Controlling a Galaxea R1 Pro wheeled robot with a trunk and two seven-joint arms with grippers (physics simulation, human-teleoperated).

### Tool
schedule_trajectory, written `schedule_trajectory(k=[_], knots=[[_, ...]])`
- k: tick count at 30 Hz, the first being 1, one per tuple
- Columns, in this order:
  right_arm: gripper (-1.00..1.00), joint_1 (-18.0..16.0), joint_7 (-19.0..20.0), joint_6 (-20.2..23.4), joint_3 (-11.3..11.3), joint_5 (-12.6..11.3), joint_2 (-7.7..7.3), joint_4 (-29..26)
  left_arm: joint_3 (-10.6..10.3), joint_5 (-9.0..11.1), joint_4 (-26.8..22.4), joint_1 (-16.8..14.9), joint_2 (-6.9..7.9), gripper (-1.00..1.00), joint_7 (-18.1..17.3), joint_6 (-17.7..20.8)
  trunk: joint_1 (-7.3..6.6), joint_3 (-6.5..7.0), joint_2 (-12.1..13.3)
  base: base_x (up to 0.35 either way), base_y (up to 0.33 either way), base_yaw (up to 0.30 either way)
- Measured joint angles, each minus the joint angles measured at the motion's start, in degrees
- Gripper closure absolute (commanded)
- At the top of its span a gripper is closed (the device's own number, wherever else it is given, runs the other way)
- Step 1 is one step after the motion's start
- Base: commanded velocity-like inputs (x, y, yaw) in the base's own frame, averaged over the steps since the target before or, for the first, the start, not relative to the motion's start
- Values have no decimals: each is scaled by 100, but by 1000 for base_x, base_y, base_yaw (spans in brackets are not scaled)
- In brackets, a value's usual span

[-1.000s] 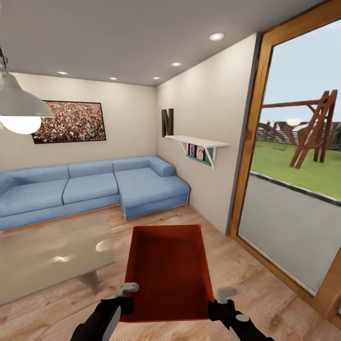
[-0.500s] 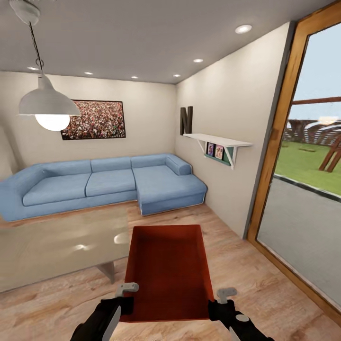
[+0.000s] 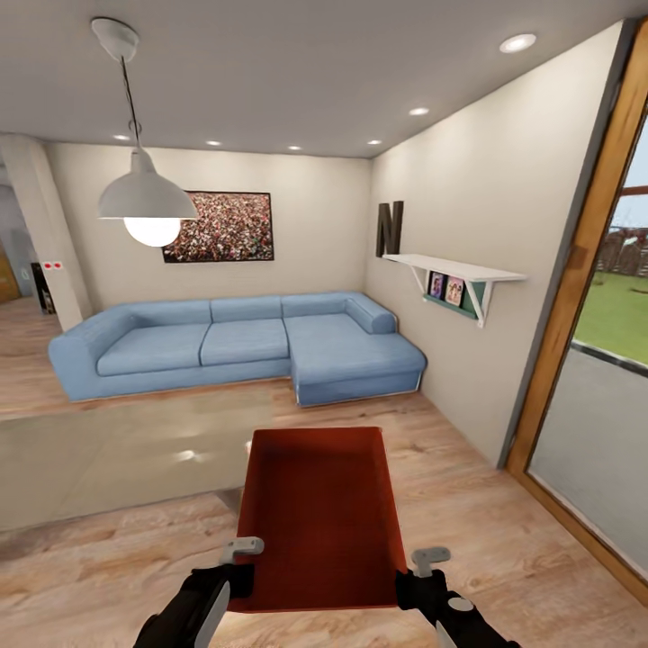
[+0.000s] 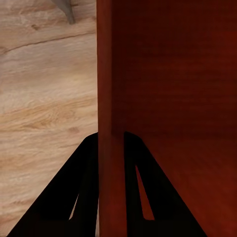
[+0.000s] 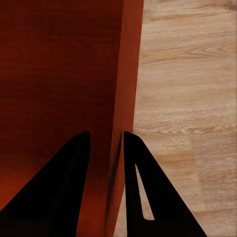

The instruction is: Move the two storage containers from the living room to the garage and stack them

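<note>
Wrist views: left gripper (image 4: 111,143), right gripper (image 5: 106,143) each clamped on storage container (image 3: 319,517) wall

Head forward; wrists close on storage container (image 3: 317,517)

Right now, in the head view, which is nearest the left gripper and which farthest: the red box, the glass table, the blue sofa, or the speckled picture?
1. Rust-red open-top box, held in the left gripper.
2. Glass-topped table, ahead to the left.
3. Pale blue sectional sofa, behind the table.
4. Speckled framed picture, on the back wall.
</note>
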Motion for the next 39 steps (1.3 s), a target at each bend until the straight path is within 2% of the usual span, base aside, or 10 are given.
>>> schedule_trajectory(k=[11, 22, 39], knots=[[100, 0, 4, -6, -4, 1, -2, 3, 2, -7, -2, 0, -3, 100, 1, 0, 0, 0, 0, 0, 0, 233], [100, 0, 4, -7, -6, 3, 0, 3, 2, -7, -2, 0, -3, 100, 1, 0, 0, 0, -1, 0, 0, 63], [100, 0, 4, -7, -5, 0, -2, 4, 1, -8, -2, 0, -4, 100, -1, 0, 0, 0, -1, 0, 0, 282]])
